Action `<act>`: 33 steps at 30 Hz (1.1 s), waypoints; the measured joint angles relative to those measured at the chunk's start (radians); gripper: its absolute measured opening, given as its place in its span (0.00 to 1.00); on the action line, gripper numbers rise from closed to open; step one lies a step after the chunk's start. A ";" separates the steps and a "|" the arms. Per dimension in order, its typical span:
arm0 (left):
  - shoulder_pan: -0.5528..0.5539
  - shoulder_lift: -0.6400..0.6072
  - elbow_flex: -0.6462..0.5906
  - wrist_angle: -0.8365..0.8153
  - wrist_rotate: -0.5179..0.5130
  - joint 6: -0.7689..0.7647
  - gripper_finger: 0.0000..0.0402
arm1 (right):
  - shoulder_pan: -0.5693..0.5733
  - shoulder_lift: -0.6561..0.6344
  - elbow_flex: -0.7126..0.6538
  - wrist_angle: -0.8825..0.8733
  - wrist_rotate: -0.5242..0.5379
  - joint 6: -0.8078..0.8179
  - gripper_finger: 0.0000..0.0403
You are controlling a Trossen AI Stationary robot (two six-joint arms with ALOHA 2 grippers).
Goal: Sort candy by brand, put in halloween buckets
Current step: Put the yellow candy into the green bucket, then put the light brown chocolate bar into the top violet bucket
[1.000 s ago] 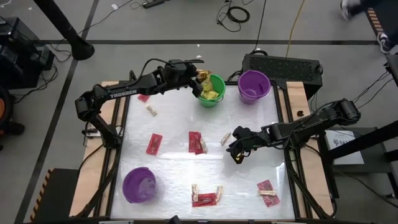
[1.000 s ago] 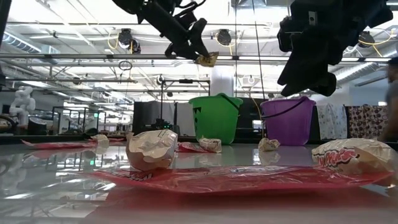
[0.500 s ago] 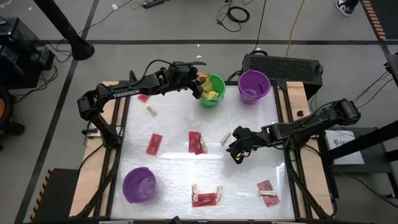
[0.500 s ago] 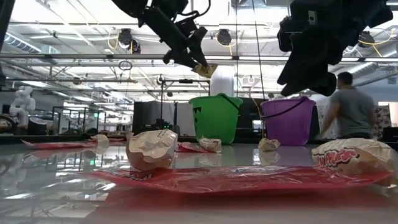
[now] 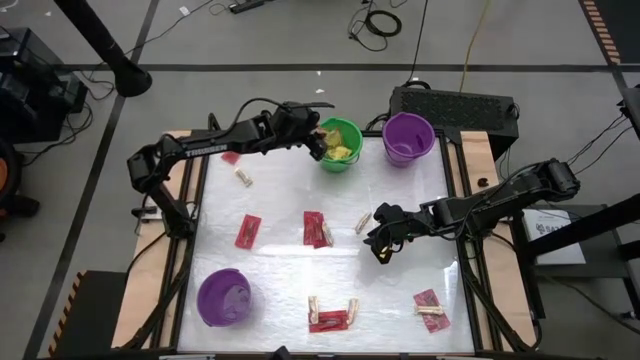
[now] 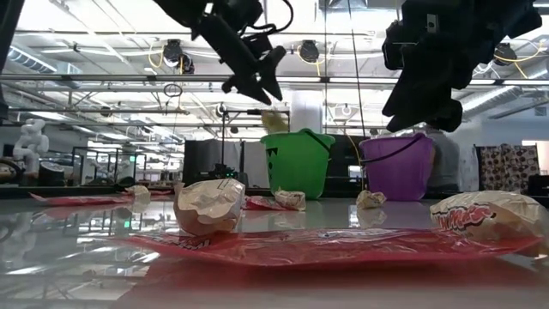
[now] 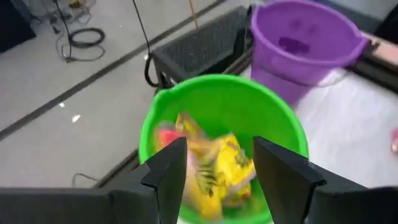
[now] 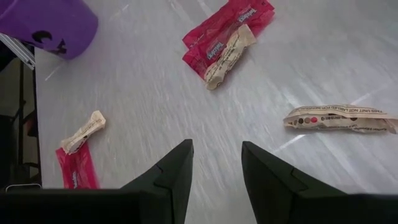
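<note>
Green plastic bucket (image 5: 340,146): stands at the table's far edge, holding yellow packets (image 7: 214,167).
Purple plastic bucket, far side (image 5: 408,138): just beside the green one, toward my right arm.
Second purple plastic bucket (image 5: 224,297): near corner on my left arm's side, well apart from the other two.
My left claw (image 5: 318,139): hangs over the green bucket's rim; my fingers (image 7: 166,169) stand apart with nothing between them, and a yellow packet is blurred in the bucket's mouth below.
My right claw (image 5: 379,237): hovers above the middle of the white table (image 5: 400,290), jaws parted and empty.
Flat red packets (image 5: 314,227): scattered over the table, several with a tan piece lying on or against them.
Tan wrapped pieces (image 5: 362,222): one lies just beside my right claw; another (image 5: 242,177) lies near my left arm.
</note>
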 joint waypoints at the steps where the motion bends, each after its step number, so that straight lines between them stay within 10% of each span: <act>1: 0.000 0.007 -0.001 -0.005 0.009 -0.016 0.47 | 0.000 0.000 0.000 0.000 0.000 -0.002 0.32; 10: 0.000 0.033 0.002 -0.019 0.034 -0.038 0.52 | 0.000 0.000 0.000 -0.001 0.000 -0.001 0.32; 22: -0.105 -0.084 0.063 -0.278 0.501 -0.084 0.53 | 0.006 0.000 0.000 0.001 -0.029 -0.116 0.32; 33: -0.355 -0.117 0.062 -0.661 0.473 0.013 0.53 | 0.016 0.001 0.091 -0.106 -0.459 -0.189 0.32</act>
